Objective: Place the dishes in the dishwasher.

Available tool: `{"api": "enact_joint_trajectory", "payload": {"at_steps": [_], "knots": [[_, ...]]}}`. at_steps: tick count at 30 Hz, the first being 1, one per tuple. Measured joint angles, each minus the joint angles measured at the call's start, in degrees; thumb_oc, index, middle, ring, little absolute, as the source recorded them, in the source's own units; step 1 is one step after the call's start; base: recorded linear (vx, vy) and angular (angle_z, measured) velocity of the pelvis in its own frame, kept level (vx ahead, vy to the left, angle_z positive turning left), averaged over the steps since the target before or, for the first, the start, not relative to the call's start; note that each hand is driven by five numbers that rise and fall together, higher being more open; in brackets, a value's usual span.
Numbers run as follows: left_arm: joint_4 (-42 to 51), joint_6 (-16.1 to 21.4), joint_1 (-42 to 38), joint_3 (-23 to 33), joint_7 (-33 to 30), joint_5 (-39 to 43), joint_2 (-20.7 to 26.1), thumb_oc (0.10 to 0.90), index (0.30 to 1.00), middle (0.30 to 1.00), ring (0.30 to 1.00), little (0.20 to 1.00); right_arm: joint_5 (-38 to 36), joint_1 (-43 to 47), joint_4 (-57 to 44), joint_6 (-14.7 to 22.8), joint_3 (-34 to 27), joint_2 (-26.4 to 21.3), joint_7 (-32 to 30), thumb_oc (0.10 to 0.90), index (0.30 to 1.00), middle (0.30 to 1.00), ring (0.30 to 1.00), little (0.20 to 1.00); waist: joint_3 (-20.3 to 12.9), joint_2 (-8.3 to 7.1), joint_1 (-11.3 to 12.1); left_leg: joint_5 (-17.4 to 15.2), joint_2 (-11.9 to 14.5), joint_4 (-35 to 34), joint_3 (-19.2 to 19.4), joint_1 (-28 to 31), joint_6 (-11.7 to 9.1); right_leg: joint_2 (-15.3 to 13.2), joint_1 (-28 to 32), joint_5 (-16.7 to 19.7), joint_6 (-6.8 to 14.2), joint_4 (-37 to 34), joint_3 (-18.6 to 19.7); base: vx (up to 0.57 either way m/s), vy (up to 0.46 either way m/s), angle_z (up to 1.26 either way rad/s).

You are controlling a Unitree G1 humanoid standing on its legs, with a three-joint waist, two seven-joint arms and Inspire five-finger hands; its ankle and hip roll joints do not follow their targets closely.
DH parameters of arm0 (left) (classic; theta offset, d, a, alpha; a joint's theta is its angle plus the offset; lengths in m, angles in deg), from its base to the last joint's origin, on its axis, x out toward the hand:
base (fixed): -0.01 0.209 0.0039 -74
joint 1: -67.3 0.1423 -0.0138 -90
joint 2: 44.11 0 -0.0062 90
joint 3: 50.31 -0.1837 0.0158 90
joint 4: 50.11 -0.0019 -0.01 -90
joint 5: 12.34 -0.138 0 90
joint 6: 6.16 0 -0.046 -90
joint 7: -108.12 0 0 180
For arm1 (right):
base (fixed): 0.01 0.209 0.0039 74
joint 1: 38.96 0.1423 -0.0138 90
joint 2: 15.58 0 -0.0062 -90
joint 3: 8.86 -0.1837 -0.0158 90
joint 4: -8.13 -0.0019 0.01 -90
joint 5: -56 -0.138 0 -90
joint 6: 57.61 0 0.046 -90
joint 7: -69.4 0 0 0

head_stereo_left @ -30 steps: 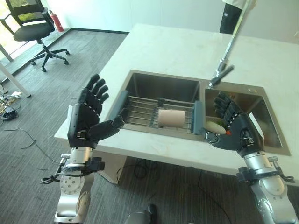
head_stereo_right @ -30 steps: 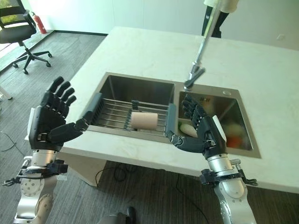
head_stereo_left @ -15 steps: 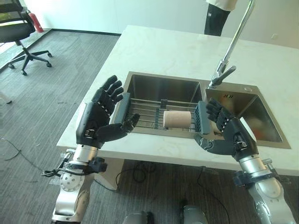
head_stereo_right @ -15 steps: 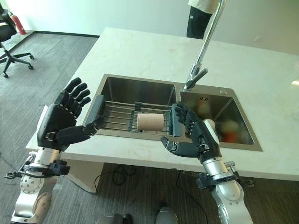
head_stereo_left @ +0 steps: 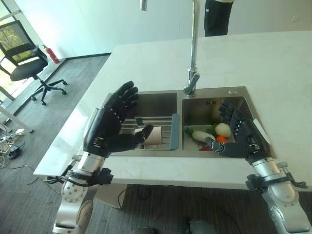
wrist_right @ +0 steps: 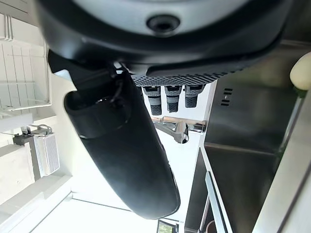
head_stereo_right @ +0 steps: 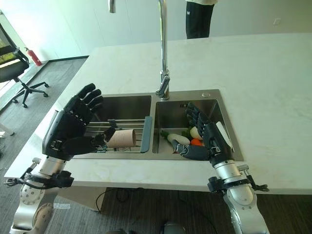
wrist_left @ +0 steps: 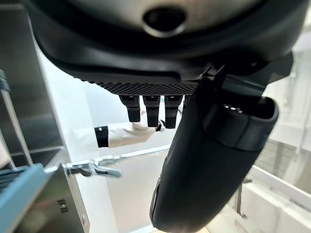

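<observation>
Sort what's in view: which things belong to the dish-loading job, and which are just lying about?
Job:
cup lying on its side on the sink rack
left hand, open
right hand, open

Lying about:
vegetables in the right basin
faucet
office chair

A pale marble-look counter [head_stereo_left: 161, 53] is stretching across the room, daylight washing over its top. Grey carpet [head_stereo_left: 63, 107] is covering the floor, running out to the side of the robot's left hand and back to a white wall [head_stereo_left: 87, 24] with a dark skirting. Beyond that hand, well apart from it, a black office chair [head_stereo_left: 30, 66] is standing on castors by a bright window [head_stereo_left: 9, 29] — green foliage is showing through the glass. A red fire extinguisher [head_stereo_left: 51, 53] is standing just beside the wall. At the counter's far edge a person's dark trousers [head_stereo_left: 218, 19] are showing — upright, close to the counter.
</observation>
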Motion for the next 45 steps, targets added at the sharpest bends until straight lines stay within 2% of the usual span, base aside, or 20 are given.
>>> {"api": "enact_joint_trajectory", "payload": {"at_steps": [1,2,3,5,7,10,16,20,22,25,26,28,34,41,45], "knots": [[-1.4,0.3,-0.7,1.1,-0.3,-1.6,2.1,0.8,0.9,0.9,0.9,0.9,0.0,0.9,0.9,-0.4,0.7,-0.1,0.5,0.8,0.9,0.9,0.9,0.9,-0.2,1.01,-0.3,-0.8,-0.1,-2.0,-0.4,0.0,1.4,1.9,0.9,1.3,1.9,-3.1,-0.8,0.04,0.21,-0.45],[-1.6,0.3,-0.7,1.3,-0.4,-3.1,4.0,0.8,0.9,0.9,0.9,0.9,-0.2,0.2,0.9,-0.6,0.0,-0.2,1.0,0.8,0.9,0.9,0.9,0.9,-0.2,1.0,-0.5,-0.8,0.2,-1.9,-0.5,0.9,1.3,2.5,1.3,1.4,1.9,-3.3,-1.2,0.05,0.214,-0.16],[-1.5,0.1,-0.8,1.7,-0.2,-5.4,9.9,0.8,0.9,0.9,0.9,0.9,-0.2,-1.9,0.7,-1.1,-2.2,-0.9,2.3,0.8,0.9,0.9,0.9,0.9,-0.2,1.14,-1.8,-1.2,0.5,-1.3,-0.3,2.7,0.9,2.8,2.1,1.2,1.5,-3.4,-2.1,0.04,0.15,0.11],[-1.9,0.0,-1.8,3.4,-0.2,-6.1,11.1,0.8,0.9,0.9,0.9,0.9,-0.2,-2.6,0.7,-1.2,-4.2,-1.5,2.7,0.8,0.9,0.9,0.9,0.9,-0.2,1.92,-2.3,-1.6,0.6,-1.5,-0.3,4.2,0.5,3.0,1.5,1.4,1.0,-3.2,-2.1,0.03,0.132,0.15],[-3.6,-0.5,-4.5,3.7,-0.3,-6.8,13.8,0.8,0.9,0.9,0.9,0.9,-0.3,-2.3,0.7,-1.7,-4.5,-3.3,3.2,0.8,0.9,0.9,0.9,0.9,-0.3,2.47,-3.1,-2.1,1.4,-1.7,-0.5,5.2,0.5,3.0,1.0,2.0,-0.7,-2.7,-2.3,0.01,0.113,0.13],[-6.3,-1.7,-6.4,4.0,-0.2,-7.6,15.5,0.8,0.9,0.9,0.9,0.9,-0.3,-1.1,0.8,-1.9,-4.1,-3.9,4.2,0.8,0.9,0.9,0.9,0.9,-0.3,3.15,-3.1,-3.3,1.1,-2.1,-0.3,5.5,0.2,2.4,0.1,2.1,-1.1,-1.4,-1.5,0.0,0.105,-0.1],[-13.9,-5.0,-7.2,4.3,-0.3,-8.0,17.2,0.8,0.9,0.9,0.9,0.9,-0.3,-0.5,0.8,-2.0,-3.0,-4.1,4.7,0.8,0.9,0.9,0.9,0.9,-0.5,3.36,-3.0,-3.6,-0.9,-1.5,1.1,5.4,2.5,0.6,-0.5,2.9,-1.0,-0.8,-0.2,-0.03,0.07,-0.07],[-16.8,-5.5,-7.8,4.0,0.0,-9.3,17.2,0.8,0.9,0.9,0.9,0.9,-0.3,0.6,0.9,-2.0,-3.0,-4.6,4.7,0.8,0.9,0.9,0.9,0.9,-0.9,3.57,-3.1,-3.8,-1.4,-1.2,1.3,5.5,3.3,0.2,-0.5,3.4,-1.5,-0.9,0.0,-0.03,0.048,0.01],[-19.6,-5.5,-9.6,3.5,0.6,-10.9,17.4,0.8,0.9,0.9,0.9,0.9,-0.4,1.4,0.9,-2.0,-3.0,-4.6,4.7,0.8,0.9,0.9,0.9,0.9,-1.0,3.7,-3.2,-3.8,-1.5,-1.3,1.4,5.6,3.4,0.2,-0.4,3.8,-2.1,-1.1,0.2,-0.01,0.047,-0.04],[-26.3,-5.5,-14.4,-1.8,1.2,-12.4,21.8,0.8,0.9,0.9,0.9,0.9,-0.4,2.9,1.2,-2.1,-2.7,-6.2,5.4,0.8,0.9,0.9,0.9,0.9,-1.2,3.77,-3.5,-3.9,-1.6,-1.6,2.2,6.6,3.5,0.2,0.0,3.6,-1.7,-1.2,0.7,0.0,0.037,-0.13],[-26.9,-5.5,-15.4,-2.3,1.3,-12.4,21.9,0.8,0.9,0.9,0.9,0.9,-0.4,3.1,1.6,-2.1,-2.7,-6.8,5.4,0.8,0.9,0.9,0.9,0.9,-1.3,3.66,-3.7,-3.9,-1.5,-1.5,2.4,6.6,3.5,0.2,0.0,3.6,-1.6,-1.1,0.8,0.01,0.01,-0.08],[-28.4,-5.4,-16.7,-4.6,2.4,-13.1,22.0,0.8,0.9,0.9,0.9,0.9,-1.3,3.3,3.6,-2.1,-2.3,-8.1,6.3,0.8,0.9,0.9,0.9,0.9,-2.9,3.3,-5.0,-4.0,-1.4,-1.5,2.7,6.7,3.6,0.4,0.0,3.6,-1.5,-1.2,1.1,0.03,0.001,-0.08],[-32.7,-5.3,-18.2,-7.6,3.9,-13.4,21.9,0.8,0.9,0.9,0.9,0.9,-1.3,3.3,3.8,-2.3,-1.0,-8.1,8.0,0.8,0.9,0.9,0.9,0.9,-3.0,3.26,-6.7,-4.0,-0.8,-1.5,3.7,6.7,3.4,1.1,-0.3,3.7,-1.3,-1.3,1.8,0.01,-0.01,-0.1],[-33.9,-5.4,-18.7,-11.2,4.9,-15.0,21.1,0.8,0.9,0.9,0.9,0.9,-1.2,3.5,3.8,-2.4,-0.9,-8.1,8.3,0.8,0.9,0.9,0.9,0.9,-3.0,3.27,-6.6,-4.1,-0.4,-1.9,4.9,7.5,3.2,1.9,-0.3,3.7,-1.3,-1.5,3.0,0.0,-0.013,-0.09],[-37.9,-5.5,-20.0,-12.4,5.2,-16.8,21.1,0.8,0.9,0.9,0.9,0.9,-1.2,3.6,3.8,-2.4,-0.9,-8.2,8.3,0.8,0.9,0.9,0.9,0.9,-3.0,3.27,-7.5,-4.2,-0.4,-2.1,5.2,7.6,3.3,1.9,-0.3,3.9,-1.4,-1.6,3.2,0.0,0.001,-0.04]]}}
